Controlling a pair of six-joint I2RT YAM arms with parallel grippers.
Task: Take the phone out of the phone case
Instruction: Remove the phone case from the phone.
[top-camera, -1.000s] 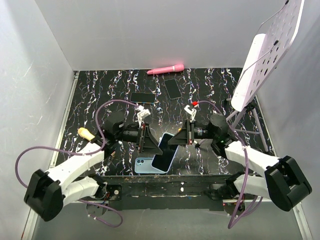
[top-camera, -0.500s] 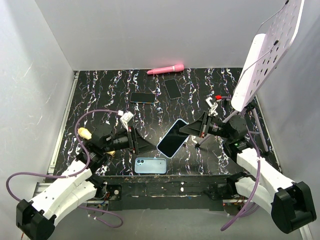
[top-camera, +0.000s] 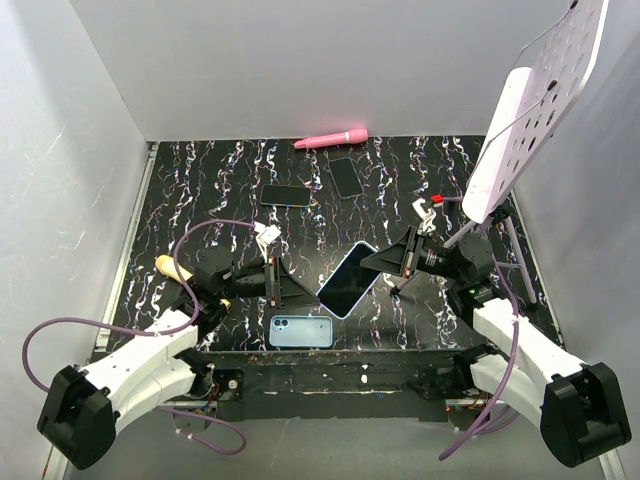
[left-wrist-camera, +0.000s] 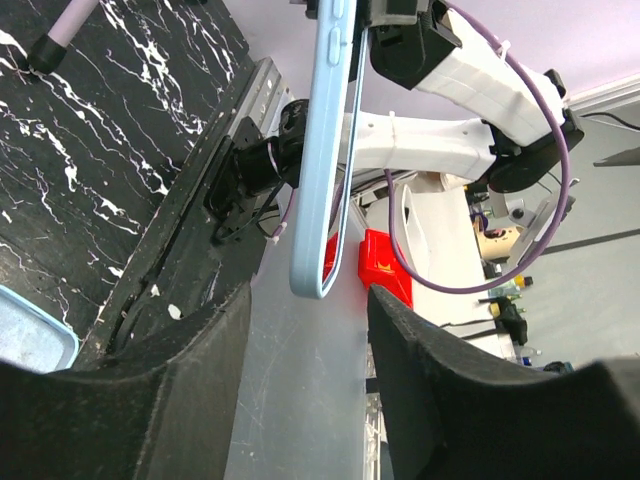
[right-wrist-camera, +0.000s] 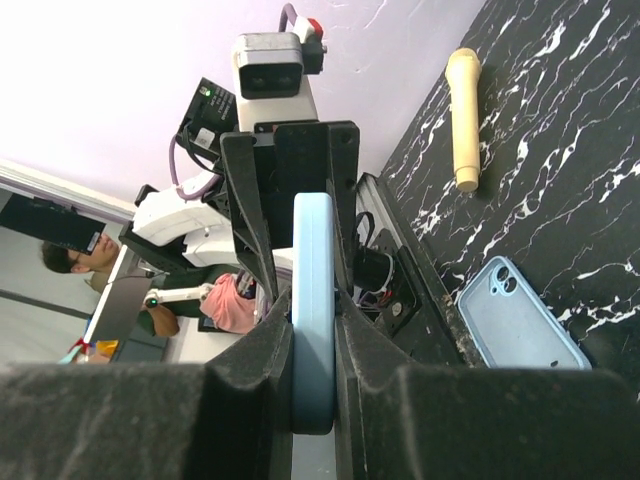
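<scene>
My right gripper is shut on a dark-screened phone with a light blue rim and holds it tilted above the table. In the right wrist view the phone stands edge-on, pinched between both pads of the gripper. The empty light blue phone case lies flat near the front edge, also in the right wrist view. My left gripper is open at the phone's lower left end. In the left wrist view the phone's end sits level with the fingertips of the gripper, with gaps on both sides.
Two dark phones lie further back, with a pink object by the back wall. A beige handle-shaped object lies at the left. A white perforated board on a stand rises at the right.
The right gripper carried the phone right and away from the case, which stays on the table. The left arm pulled back, then came in towards the phone's end with narrower jaws.
</scene>
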